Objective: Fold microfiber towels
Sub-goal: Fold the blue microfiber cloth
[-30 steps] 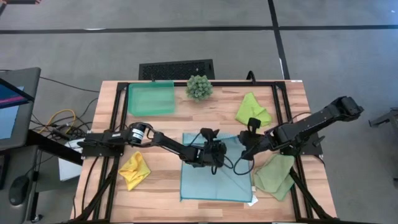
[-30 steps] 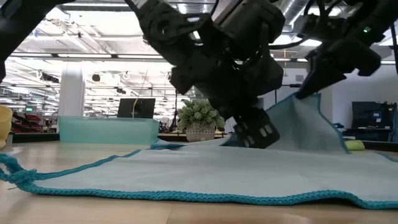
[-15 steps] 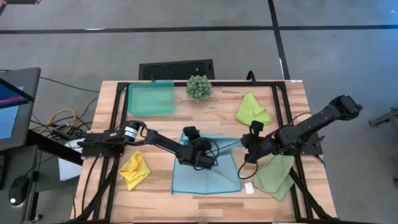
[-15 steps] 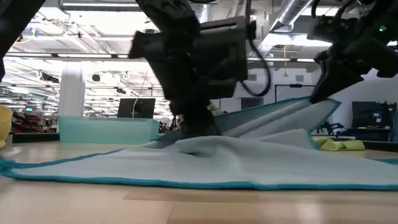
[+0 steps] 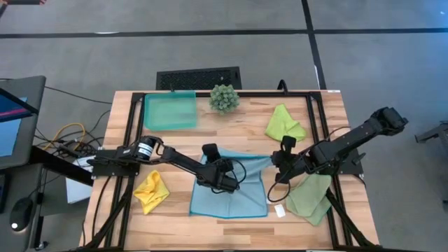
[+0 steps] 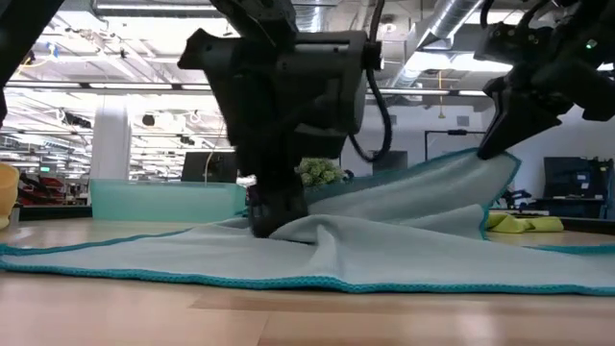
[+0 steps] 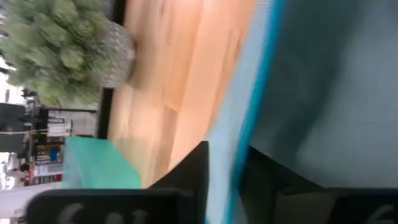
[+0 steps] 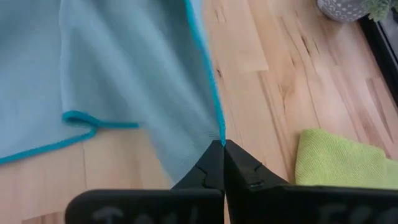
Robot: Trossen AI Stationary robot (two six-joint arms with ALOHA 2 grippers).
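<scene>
Our wooden desk (image 5: 238, 133) with cloths on it

We see a blue towel (image 5: 241, 199) in the middle, a yellow towel (image 5: 151, 191), a lime towel (image 5: 283, 123), a pale green towel (image 5: 309, 199), a teal tray (image 5: 169, 110) and a spiky plant (image 5: 224, 98).

The blue towel (image 5: 231, 194) is showing soft matt cloth with a stitched teal edge; the bench (image 5: 238, 126) is showing smooth pale wood grain.
</scene>
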